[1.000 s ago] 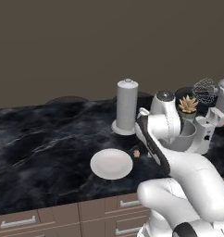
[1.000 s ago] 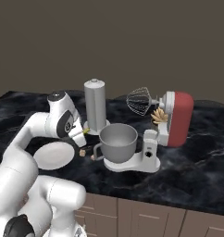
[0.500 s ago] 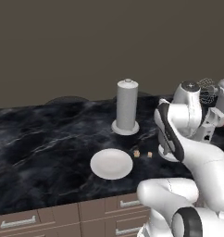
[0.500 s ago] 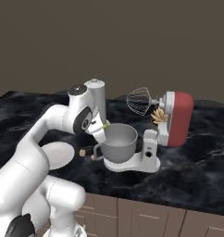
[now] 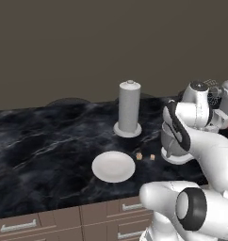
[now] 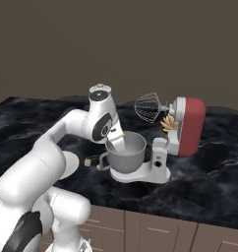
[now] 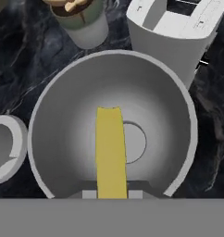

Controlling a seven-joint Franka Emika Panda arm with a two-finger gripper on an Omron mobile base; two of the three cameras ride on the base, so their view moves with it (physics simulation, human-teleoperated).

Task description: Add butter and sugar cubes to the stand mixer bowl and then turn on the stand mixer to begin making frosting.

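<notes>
While my gripper (image 7: 112, 193) pinched the butter (image 7: 111, 150) above the stand mixer bowl (image 7: 58, 120), the sugar cubes (image 5: 145, 156) lay, seemingly untouched, on the desk (image 5: 50, 150) beside that bowl.

Yellow butter (image 7: 110, 152), grey bowl (image 7: 58, 139), seemingly black-marbled counter (image 5: 50, 150).
</notes>
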